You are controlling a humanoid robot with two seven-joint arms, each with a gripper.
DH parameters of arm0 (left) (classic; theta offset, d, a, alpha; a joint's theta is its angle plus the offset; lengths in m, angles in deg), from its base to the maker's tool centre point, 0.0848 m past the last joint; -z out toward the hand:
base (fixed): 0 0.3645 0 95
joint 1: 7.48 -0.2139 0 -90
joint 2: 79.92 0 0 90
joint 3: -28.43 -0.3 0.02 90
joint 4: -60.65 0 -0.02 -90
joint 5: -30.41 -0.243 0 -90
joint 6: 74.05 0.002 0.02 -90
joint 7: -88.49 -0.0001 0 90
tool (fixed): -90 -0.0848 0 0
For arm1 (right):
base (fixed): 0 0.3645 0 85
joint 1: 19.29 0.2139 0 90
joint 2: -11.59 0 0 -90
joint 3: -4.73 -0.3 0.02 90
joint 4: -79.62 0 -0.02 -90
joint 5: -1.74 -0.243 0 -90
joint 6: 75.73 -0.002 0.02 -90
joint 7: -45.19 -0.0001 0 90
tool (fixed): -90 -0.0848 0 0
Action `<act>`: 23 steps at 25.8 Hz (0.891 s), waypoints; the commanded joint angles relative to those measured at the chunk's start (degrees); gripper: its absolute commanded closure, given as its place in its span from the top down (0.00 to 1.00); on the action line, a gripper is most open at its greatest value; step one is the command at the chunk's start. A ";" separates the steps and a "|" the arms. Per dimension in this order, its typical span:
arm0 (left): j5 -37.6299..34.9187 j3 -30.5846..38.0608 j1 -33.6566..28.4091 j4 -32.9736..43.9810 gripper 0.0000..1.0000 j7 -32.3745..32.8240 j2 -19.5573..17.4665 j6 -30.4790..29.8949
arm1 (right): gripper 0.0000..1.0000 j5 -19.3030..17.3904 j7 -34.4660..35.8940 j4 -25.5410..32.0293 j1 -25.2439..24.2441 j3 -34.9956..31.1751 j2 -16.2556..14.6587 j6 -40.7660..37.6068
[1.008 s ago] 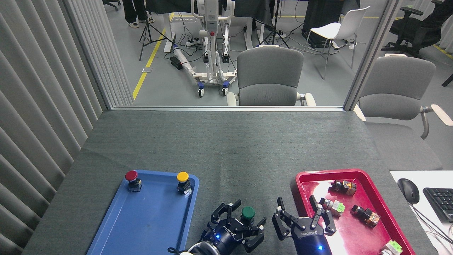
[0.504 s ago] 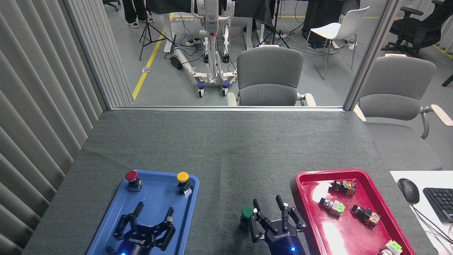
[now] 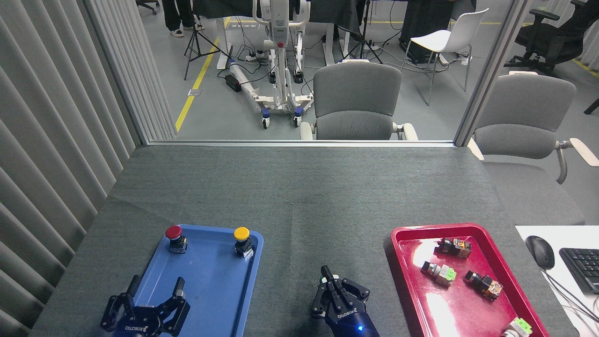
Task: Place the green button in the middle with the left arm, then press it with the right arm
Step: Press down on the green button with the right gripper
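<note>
Looking down from the head view, you see your right gripper point(image 3: 327, 276) with its two fingers brought together into a single point, standing over the spot on the dark grey cloth point(image 3: 299, 201) between the two trays. The green button point(image 3: 322, 280) is almost wholly hidden beneath those fingertips; only a thin sliver of green shows at their left edge, so you cannot tell whether the tips touch the cap, nor which way the button's body points or how its long axis lies. It sits on the bare cloth, well apart from both trays, nearer the front edge of the table.

Your left gripper point(image 3: 157, 289) hangs with its fingers spread wide and nothing between them, over the near left corner of the blue tray point(image 3: 206, 290).

That blue tray holds two buttons standing upright at its far end: a red-capped button point(image 3: 174, 238) at the left corner and a yellow-capped button point(image 3: 242, 239) near the right corner.

The red tray point(image 3: 402, 267) on your right carries several small switches: a brown and orange switch point(image 3: 453, 247) at the far end, a switch with light-green parts point(image 3: 438, 273) in the middle, a black and orange switch point(image 3: 483, 284) to its right, and another light-green one point(image 3: 518, 326) at the near edge.
</note>
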 commanded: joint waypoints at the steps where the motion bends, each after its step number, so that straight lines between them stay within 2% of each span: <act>1: 0.04 0.09 -0.02 0.05 0.99 -0.03 0.00 -0.07 | 0.01 -0.06 -0.63 -0.50 0.13 0.46 0.11 1.01; 16: 0.22 0.09 0.77 -0.48 0.99 -0.03 0.00 -0.15 | 0.04 -0.23 -1.16 -3.58 0.13 0.64 0.02 1.98; 19: 0.22 0.09 0.86 -0.39 0.99 -0.03 0.00 -0.15 | 0.10 -0.41 1.30 -2.61 0.13 0.55 -0.06 3.21; 22: 0.22 0.09 0.86 -0.48 0.99 -0.03 0.00 -0.15 | 0.24 -0.76 4.37 -0.68 0.13 0.29 0.11 5.14; 23: 0.22 0.09 0.86 -0.48 0.99 -0.03 -0.08 -0.07 | 0.25 -0.76 4.46 0.20 0.13 0.20 0.20 5.84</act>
